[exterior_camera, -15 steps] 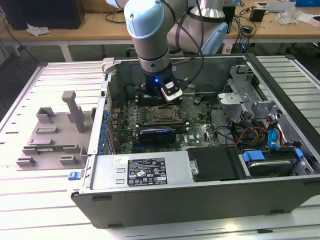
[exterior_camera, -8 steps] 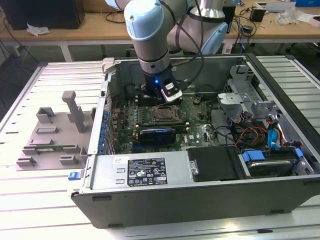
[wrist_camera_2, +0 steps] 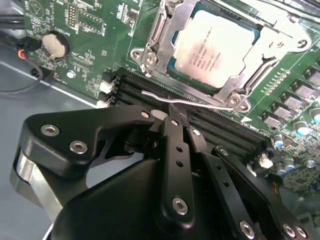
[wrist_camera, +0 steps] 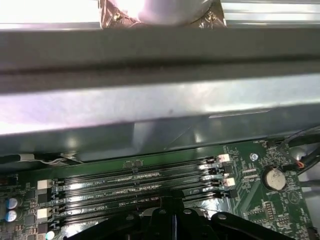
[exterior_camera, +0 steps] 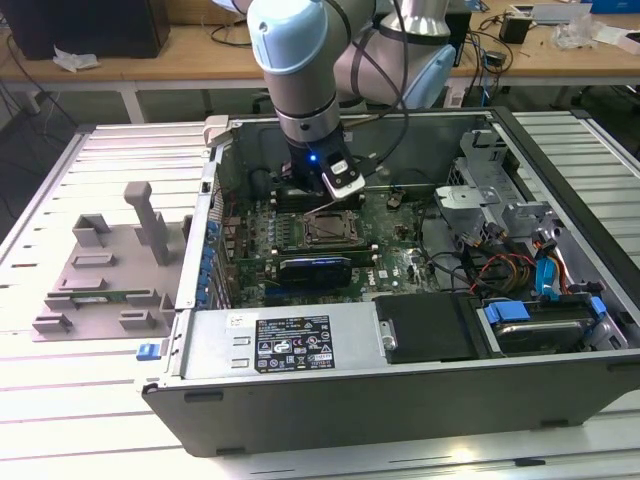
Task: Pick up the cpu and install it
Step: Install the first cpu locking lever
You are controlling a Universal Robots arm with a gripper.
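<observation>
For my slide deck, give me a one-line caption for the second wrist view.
CPU seated in the open motherboard socket, with the tool shut and empty over the memory slots.

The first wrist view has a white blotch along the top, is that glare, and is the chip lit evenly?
Yes: in the first wrist view bright light washes out the top. In the second wrist view the cpu is softly, evenly lit, and the dark end effector looks sharp.
</observation>
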